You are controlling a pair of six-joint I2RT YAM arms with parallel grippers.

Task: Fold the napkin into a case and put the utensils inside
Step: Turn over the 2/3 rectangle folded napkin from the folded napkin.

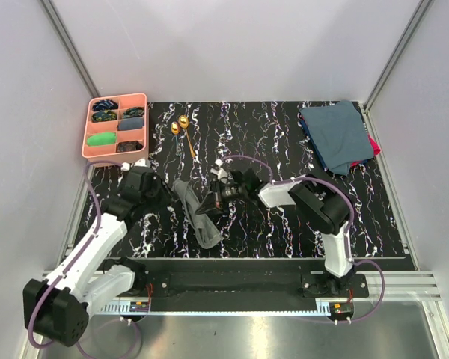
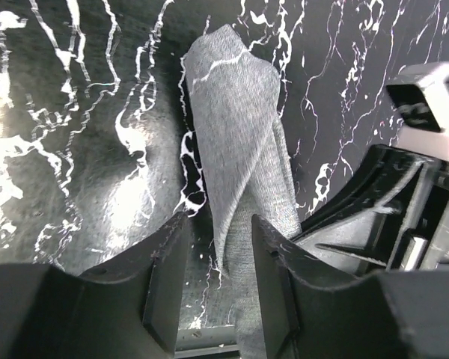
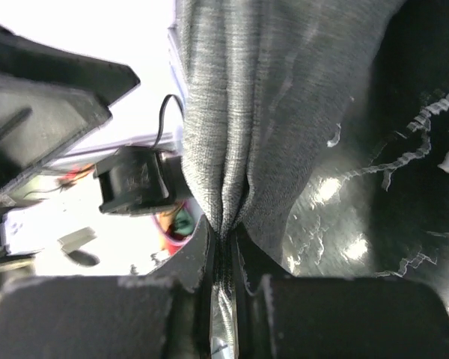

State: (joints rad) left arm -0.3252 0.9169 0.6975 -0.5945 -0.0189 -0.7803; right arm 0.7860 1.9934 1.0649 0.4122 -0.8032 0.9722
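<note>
The napkin [image 1: 203, 224] sits bunched and partly lifted near the middle of the black marbled mat [image 1: 284, 232], drawn into a long crumpled strip that runs from the left arm's wrist down toward the near edge. The right gripper [image 3: 223, 247] is clenched on it: in the right wrist view its two fingers press together on a gathered fold of the grey cloth, which fans out wider beyond the tips. The left gripper [image 2: 218, 277] reaches the strip's other end from the left. Its jaws stand apart, and a narrow tail of the napkin hangs in the gap between them without being pinched. The two gold utensils [image 1: 182, 127] lie side by side at the far edge of the mat, well apart from the cloth and just right of the pink tray [image 1: 144, 120].
</note>
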